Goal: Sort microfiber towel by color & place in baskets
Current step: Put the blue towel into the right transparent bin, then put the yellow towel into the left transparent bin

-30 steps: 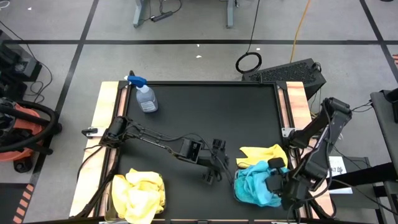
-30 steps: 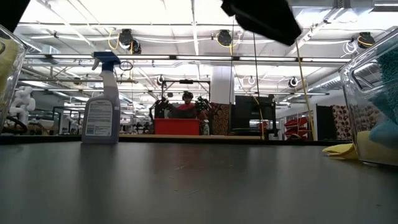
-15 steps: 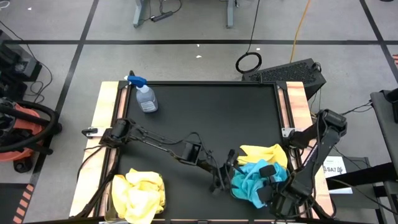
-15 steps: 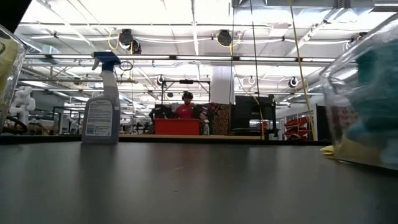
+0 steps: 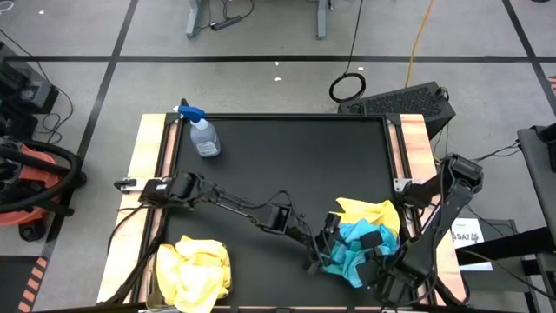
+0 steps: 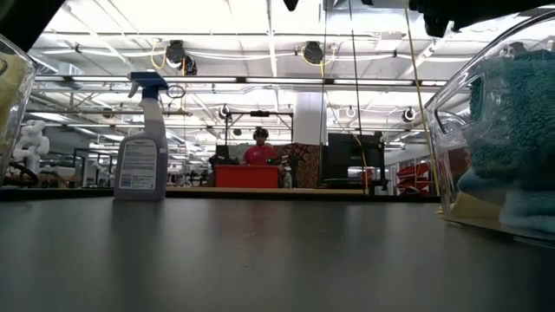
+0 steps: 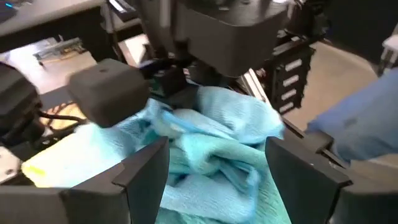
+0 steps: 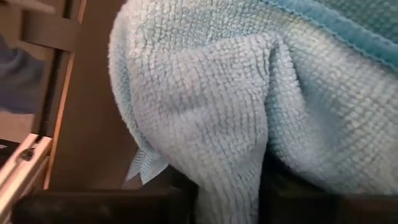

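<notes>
Turquoise microfiber towels (image 5: 352, 254) lie heaped in the right clear basket (image 6: 451, 130) near the table's right near corner. A yellow towel (image 5: 369, 213) lies at the heap's far side. More yellow towels (image 5: 195, 265) fill the left basket (image 6: 10, 104). My left gripper (image 7: 217, 152) is open and reaches across from the left, with its fingers on either side of the turquoise heap (image 7: 211, 130). My right gripper (image 5: 372, 248) is down in the same heap, shut on turquoise towel. My right gripper (image 8: 230, 186) pinches a raised fold of turquoise towel (image 8: 230, 118) between its two fingers, coming from above. The fold holds several layers. The rest of the cloth lies on the heap in the right basket.
A clear spray bottle (image 5: 201, 135) with a blue trigger stands at the table's far left corner. The dark tabletop (image 5: 287, 165) between the bottle and the baskets is bare. Wooden rails run along both table sides. A person in red sits far behind the table (image 6: 260, 152).
My left gripper has moved toward the table's right, from the middle of the table to the turquoise heap. My right gripper has shifted a little left with the turquoise cloth. The right basket has slid toward the table's left.
</notes>
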